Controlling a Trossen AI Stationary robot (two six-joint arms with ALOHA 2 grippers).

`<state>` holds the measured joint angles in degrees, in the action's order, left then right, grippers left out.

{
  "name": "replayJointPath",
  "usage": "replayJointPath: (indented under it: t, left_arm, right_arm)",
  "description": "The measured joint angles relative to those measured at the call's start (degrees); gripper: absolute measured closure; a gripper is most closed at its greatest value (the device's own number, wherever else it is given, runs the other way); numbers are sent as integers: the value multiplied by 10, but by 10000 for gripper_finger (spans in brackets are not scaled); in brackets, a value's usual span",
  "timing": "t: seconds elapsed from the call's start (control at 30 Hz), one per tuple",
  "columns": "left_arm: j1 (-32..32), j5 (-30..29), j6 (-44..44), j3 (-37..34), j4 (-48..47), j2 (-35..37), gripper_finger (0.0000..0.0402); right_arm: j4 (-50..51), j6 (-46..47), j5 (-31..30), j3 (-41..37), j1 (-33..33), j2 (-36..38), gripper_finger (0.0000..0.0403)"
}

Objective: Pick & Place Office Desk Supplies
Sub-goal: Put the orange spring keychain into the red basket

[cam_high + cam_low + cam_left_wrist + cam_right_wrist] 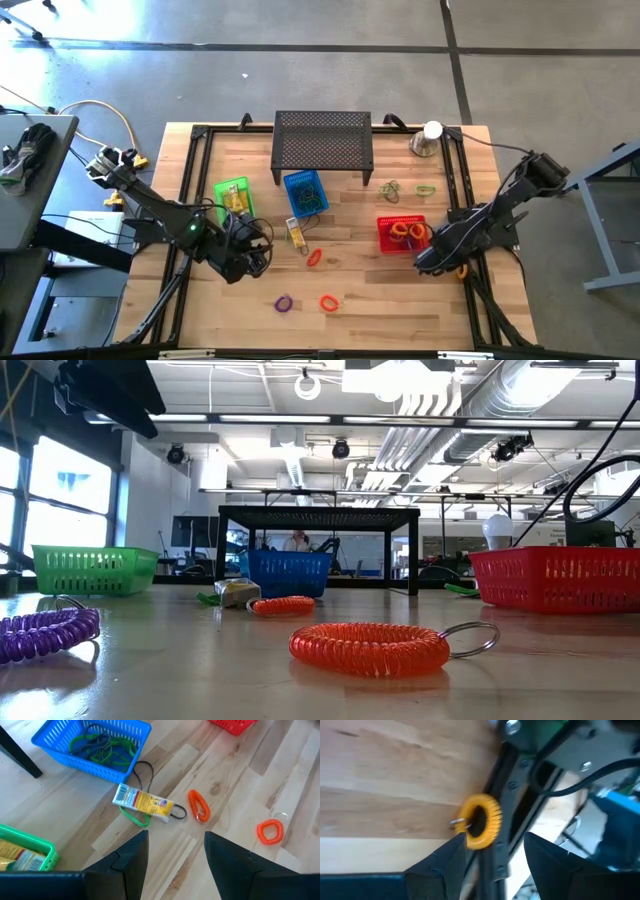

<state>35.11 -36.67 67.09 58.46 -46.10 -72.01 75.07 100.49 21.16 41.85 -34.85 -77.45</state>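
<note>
STEP: right end effector (492,862) open, holding nothing, over the yellow coil band (480,821) by the desk's (240,320) right edge | NEXT: go down and pinch it | LOOK: small springy yellow ring | LEFT: left end effector (175,862) open, above the yellow packet (143,802).

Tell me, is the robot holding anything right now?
No. The left gripper is open above the table, nothing between its fingers. The right gripper is open too, near a yellow coil it is not gripping.
</note>
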Motion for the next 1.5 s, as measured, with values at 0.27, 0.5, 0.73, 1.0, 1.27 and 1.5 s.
replayJointPath:
  t: [0.27,0.5,0.73,1.0,1.27,1.5]
  left_arm:
    - [0,-1,2,0,0,0,215]
    - [0,-1,5,0,1,0,215]
    - [0,-1,2,0,3,0,215]
    - [0,-1,2,0,3,0,215]
    - [3,1,2,0,3,0,215]
    - [3,1,2,0,3,0,215]
  right_arm:
    - [-80,45,-6,1,0,-31,215]
    - [-67,45,38,-23,0,-77,215]
    - [-65,50,30,-24,0,-88,215]
    - [-99,78,32,-25,-9,-88,215]
    - [-107,86,25,-25,-23,-88,215]
    - [-91,88,-14,-25,-23,-88,216]
